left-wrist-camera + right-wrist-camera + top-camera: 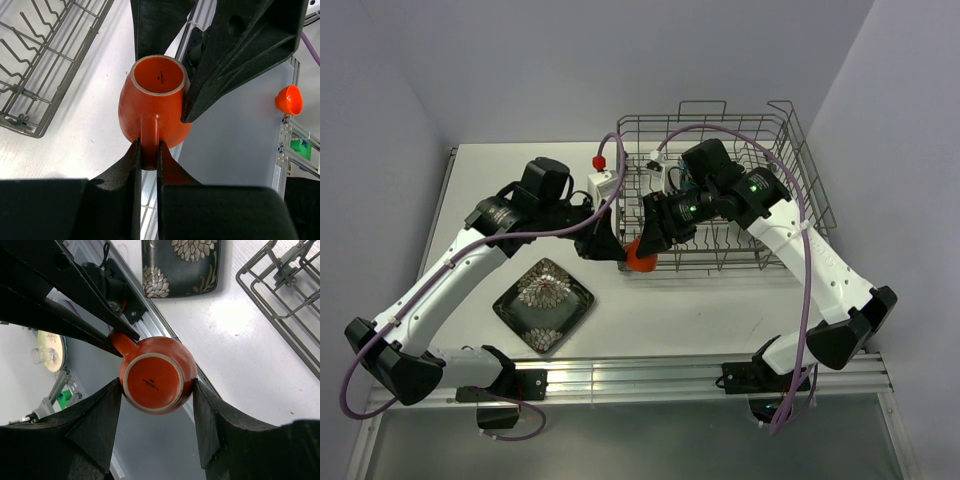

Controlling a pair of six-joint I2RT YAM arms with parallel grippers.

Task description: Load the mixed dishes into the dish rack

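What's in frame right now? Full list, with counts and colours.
orange cup: 1, orange, held between both grippers by the rack's front-left corner
square plate: 1, dark with a silvery flower pattern, flat on the table, left of the rack
dish rack: 1, grey wire, far right of the table; a blue-teal dish and a whitish one partly seen in it
table: 1, white
rail: 1, silver, along the table's near edge
purple cables: 2, one along each arm
left gripper: 1, black, shut on the cup's handle
right gripper: 1, black, shut on the cup's body, one finger on each side
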